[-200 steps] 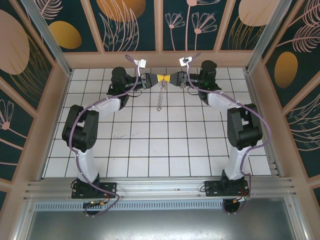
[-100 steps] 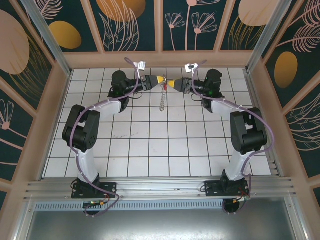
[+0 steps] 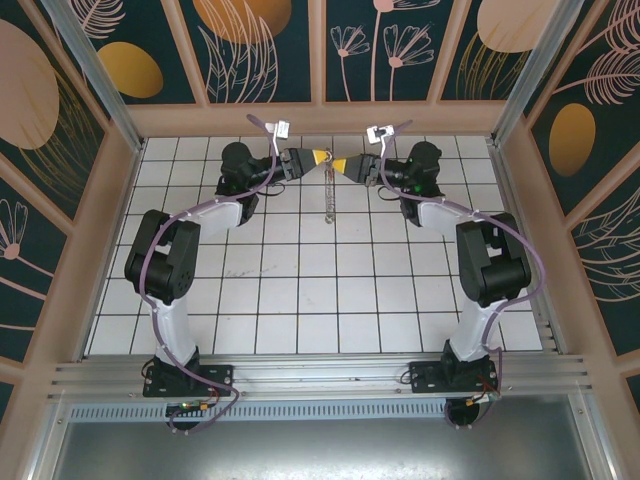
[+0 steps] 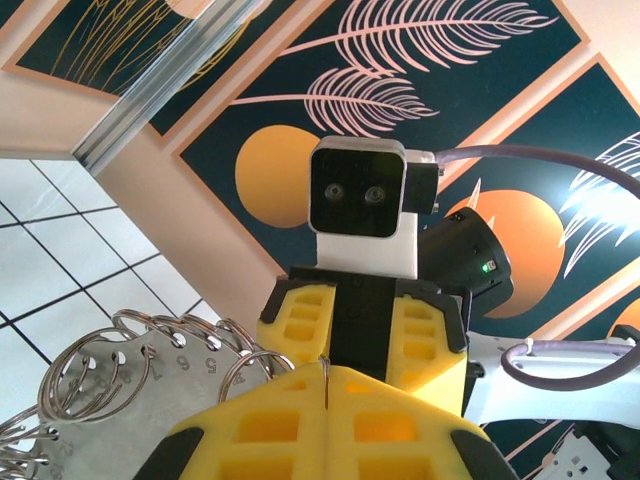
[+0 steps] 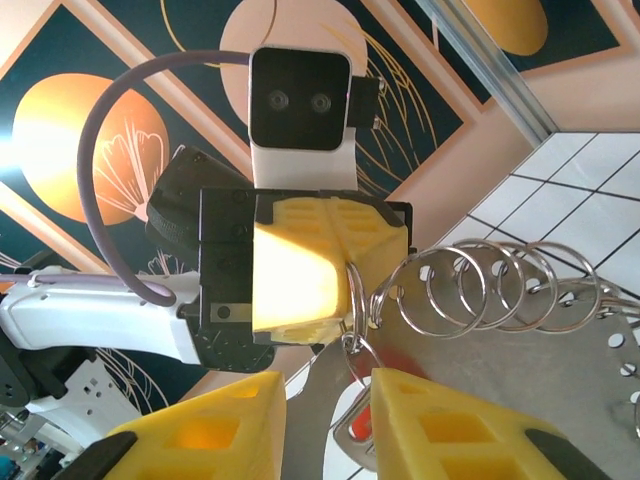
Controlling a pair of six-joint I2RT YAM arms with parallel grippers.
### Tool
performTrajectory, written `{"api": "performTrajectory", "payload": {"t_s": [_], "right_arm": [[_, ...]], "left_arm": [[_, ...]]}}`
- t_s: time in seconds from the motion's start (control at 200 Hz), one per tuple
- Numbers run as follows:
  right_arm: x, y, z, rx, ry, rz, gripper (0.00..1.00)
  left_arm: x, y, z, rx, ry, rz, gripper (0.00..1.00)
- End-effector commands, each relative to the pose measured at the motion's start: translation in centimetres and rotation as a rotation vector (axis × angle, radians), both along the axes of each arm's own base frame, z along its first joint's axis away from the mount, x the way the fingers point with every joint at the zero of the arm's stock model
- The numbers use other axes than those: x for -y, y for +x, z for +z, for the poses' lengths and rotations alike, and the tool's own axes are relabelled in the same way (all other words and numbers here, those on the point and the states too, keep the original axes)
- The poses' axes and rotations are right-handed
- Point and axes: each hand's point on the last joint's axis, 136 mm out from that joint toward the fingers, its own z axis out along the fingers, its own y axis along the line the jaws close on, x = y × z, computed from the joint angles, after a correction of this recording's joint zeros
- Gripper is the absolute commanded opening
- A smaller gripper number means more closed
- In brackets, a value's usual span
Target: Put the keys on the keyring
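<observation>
My left gripper (image 4: 327, 372) (image 3: 318, 157) is shut on a thin wire ring of the keyring (image 4: 95, 385), held high over the far end of the table. The keyring (image 3: 326, 195) is a grey metal plate (image 5: 540, 375) with numbered holes and several split rings (image 5: 480, 290); it hangs down below the grippers. The key (image 5: 360, 428), red head with a silver frame, dangles from a small ring (image 5: 352, 345) linked to the wire that the left gripper pinches. My right gripper (image 5: 328, 390) (image 3: 342, 165) faces the left one, open; the key hangs just inside its right finger, half hidden behind it.
White tiled table (image 3: 300, 290) spreads below both arms. Patterned walls (image 3: 320, 50) stand close behind the grippers at the far edge, with side walls left and right.
The right gripper has opened and drawn back to the right, leaving a small gap between the two grippers that were tip to tip. The left gripper stays shut on the ring.
</observation>
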Motion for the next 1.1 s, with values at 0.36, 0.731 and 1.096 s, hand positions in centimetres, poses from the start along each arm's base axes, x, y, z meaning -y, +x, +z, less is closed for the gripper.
{"api": "performTrajectory", "payload": {"t_s": [0.36, 0.731, 1.096], "right_arm": [[-0.6, -1.7, 0.6, 0.057, 0.029, 0.038, 0.0], [-1.5, -3.4, 0.1, 0.055, 0.03, 0.052, 0.0], [1.8, -2.3, 2.2, 0.087, 0.052, -0.076, 0.41]], "left_arm": [[-0.3, -0.9, 3.0, 0.089, -0.052, 0.015, 0.0], [-0.7, -2.0, 3.9, 0.105, -0.087, 0.017, 0.0], [-0.5, -2.6, 4.3, 0.113, -0.087, -0.003, 0.0]]}}
